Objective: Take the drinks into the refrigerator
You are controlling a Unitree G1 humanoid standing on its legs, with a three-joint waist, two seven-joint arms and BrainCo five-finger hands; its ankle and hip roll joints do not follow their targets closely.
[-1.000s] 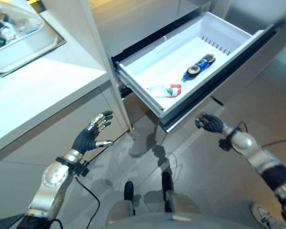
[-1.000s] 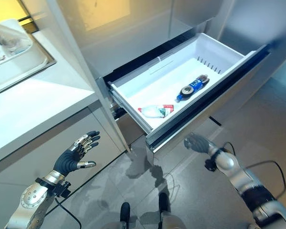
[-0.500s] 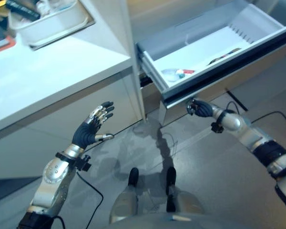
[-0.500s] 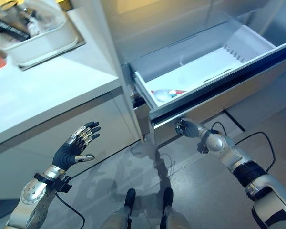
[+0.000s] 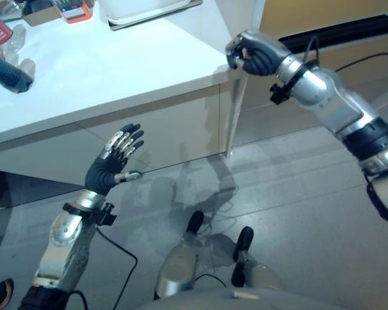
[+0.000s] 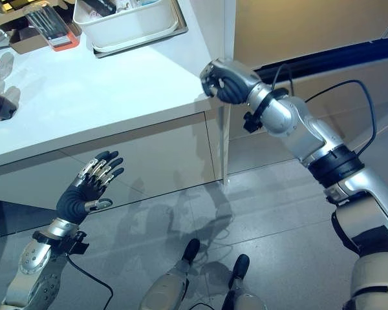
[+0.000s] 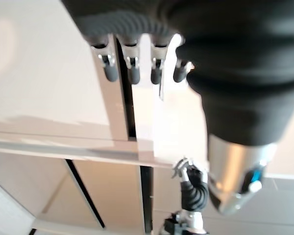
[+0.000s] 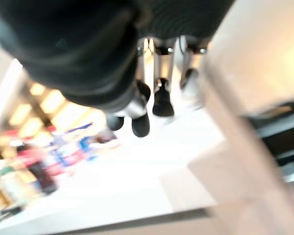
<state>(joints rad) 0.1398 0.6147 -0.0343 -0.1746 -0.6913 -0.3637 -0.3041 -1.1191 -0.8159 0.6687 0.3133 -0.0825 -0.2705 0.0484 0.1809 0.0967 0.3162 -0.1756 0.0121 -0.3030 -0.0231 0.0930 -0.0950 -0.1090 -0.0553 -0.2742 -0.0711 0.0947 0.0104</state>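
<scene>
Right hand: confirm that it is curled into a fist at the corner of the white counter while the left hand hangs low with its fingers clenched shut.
One thing is wrong. The left hand is not clenched: the right eye view shows its fingers spread and straight, low in front of the cabinet. The rest holds: the right hand is curled at the corner of the white counter.

left hand (image 7: 225,73): fingers straight, holding nothing | pale cabinet fronts (image 7: 44,83) past fingertips | right hand (image 7: 193,183) curled, far off
</scene>
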